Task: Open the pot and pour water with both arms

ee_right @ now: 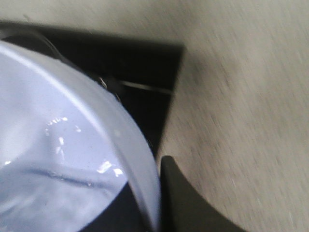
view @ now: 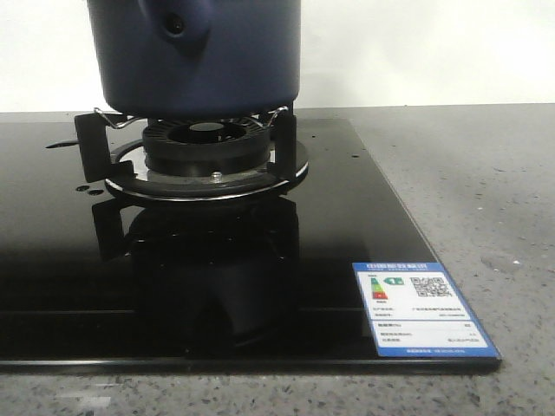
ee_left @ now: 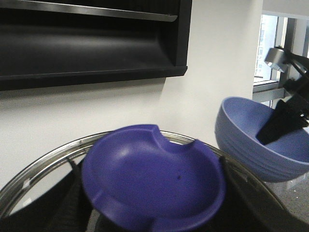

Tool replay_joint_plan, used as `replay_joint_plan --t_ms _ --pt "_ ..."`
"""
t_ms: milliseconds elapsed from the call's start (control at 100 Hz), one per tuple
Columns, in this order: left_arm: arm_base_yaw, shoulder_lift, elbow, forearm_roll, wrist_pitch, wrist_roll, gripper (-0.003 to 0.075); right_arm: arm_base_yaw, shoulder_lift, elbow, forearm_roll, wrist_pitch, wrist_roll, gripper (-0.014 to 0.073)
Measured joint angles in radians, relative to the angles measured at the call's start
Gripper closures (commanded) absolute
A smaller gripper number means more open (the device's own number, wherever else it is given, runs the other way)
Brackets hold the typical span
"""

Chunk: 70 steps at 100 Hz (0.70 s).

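Looks like I'm sitting in the pour step now. Left gripper [ee_left: 145, 227] is holding the dark blue lid [ee_left: 152, 181] up off the pot [view: 195, 56]; fingers themselves are visible on either side, so grasping is my read. The pot is standing on the burner [view: 206, 147] of the black glass cooktop [view: 347, 225], at 12 o'clock in the front view. Right gripper [ee_right: 161, 212] is clamping the rim of the light blue ribbed bowl [ee_left: 263, 140], water glinting inside. Next I'm thinking: tip the bowl over the open pot, keeping the lid clear. An energy label [view: 423, 308] is sitting at 4 o'clock, out of the way.
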Motion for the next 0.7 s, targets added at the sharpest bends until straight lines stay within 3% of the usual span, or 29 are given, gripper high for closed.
replay_joint_plan --t_ms 330,700 --pt "0.0 0.0 0.0 -0.002 0.0 0.0 0.0563 0.183 0.238 -0.293 -0.127 -0.006 0.0 0.0652" --pt "0.0 0.0 0.0 -0.008 0.0 0.0 0.0563 0.306 0.314 -0.32 -0.329 -0.229 0.0 0.0652"
